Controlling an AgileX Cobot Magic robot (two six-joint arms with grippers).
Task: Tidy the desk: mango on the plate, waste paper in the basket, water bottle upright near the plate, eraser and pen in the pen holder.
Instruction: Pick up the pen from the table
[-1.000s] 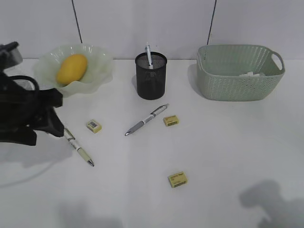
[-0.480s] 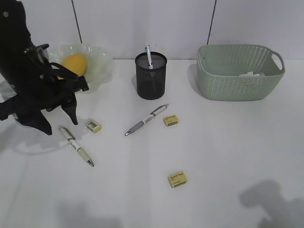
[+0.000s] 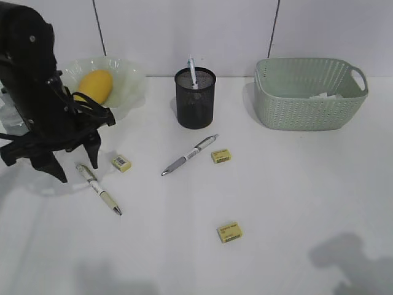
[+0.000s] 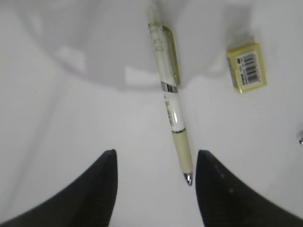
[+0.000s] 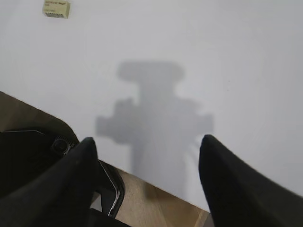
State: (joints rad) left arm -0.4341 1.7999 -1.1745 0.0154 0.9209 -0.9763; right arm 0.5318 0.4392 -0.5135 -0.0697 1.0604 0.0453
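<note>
Pen lies under the left end effector, spread and empty.

wall: plain white | cables: two dark, hanging | light: soft, even

The exterior camera is looking down at a slant across the desk — both wrist cameras are facing down close, the left sharing a pen and eraser.

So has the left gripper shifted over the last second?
Yes. The left gripper has swung down and right from the frame's left edge, its open jaws now over the cream pen, below the plate.
</note>
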